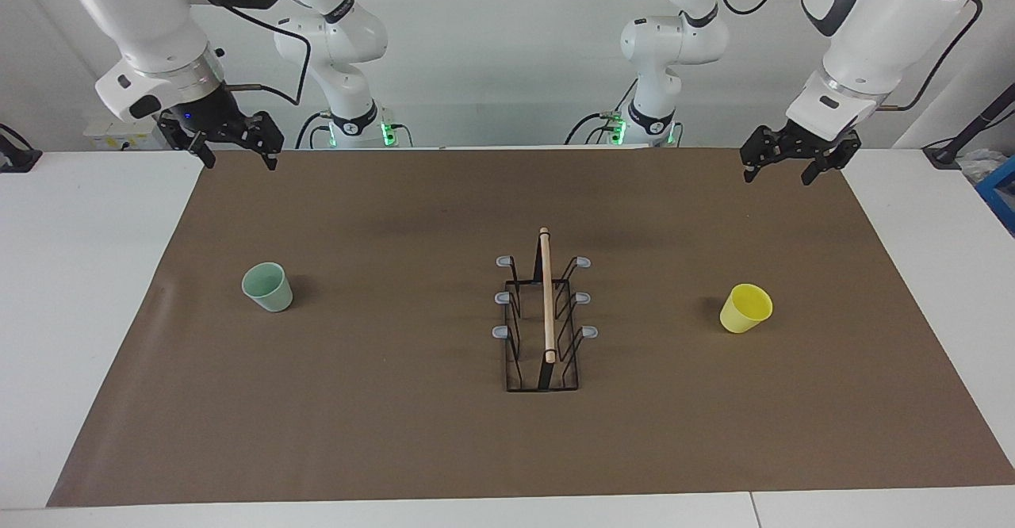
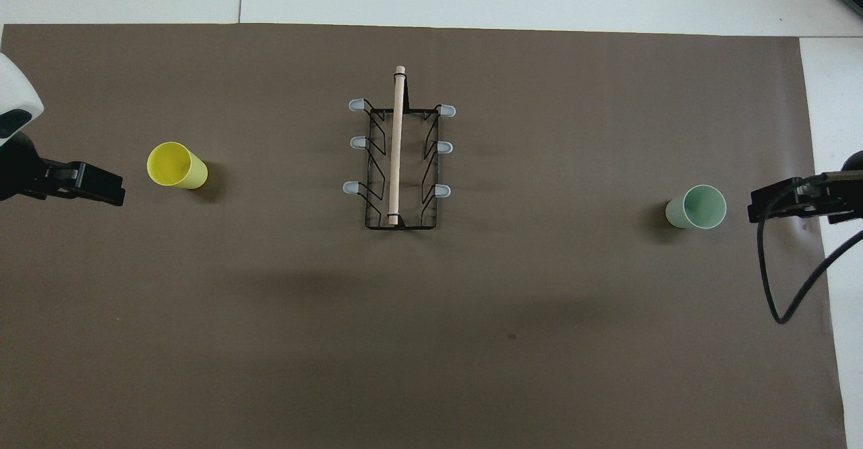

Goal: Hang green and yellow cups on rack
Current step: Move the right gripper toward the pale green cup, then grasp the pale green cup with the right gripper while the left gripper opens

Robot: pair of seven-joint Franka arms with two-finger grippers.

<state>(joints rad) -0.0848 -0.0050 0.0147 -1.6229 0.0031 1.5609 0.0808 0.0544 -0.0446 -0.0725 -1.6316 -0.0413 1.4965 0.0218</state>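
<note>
**Both cups on the desk, rack bare, both hands raised and spread wide**

The desk (image 1: 87, 314) is white and carries a brown mat (image 1: 396, 433) that covers most of its top.

The rack (image 1: 544, 322) stands upright at the middle of the mat, its long axis pointing away from the robots. A wooden rod (image 1: 546, 290) runs along its top. Six grey-tipped pegs (image 1: 504, 262) project sideways, three per side. No peg carries a cup.

The green cup (image 1: 268, 287) stands upright on the mat, mouth up, toward the right arm's end of the desk and well apart from the rack. The yellow cup (image 1: 746, 308) stands upright on the mat, mouth up, toward the left arm's end, also well apart from the rack. The rack lies between the two cups.

The right hand (image 1: 234, 151) hangs in the air over the mat's edge at the right arm's end. Its fingers are spread wide and hold nothing. It does not touch the green cup.

The left hand (image 1: 781, 170) hangs in the air over the mat's edge at the left arm's end. Its fingers are spread wide and hold nothing. It does not touch the yellow cup.
</note>
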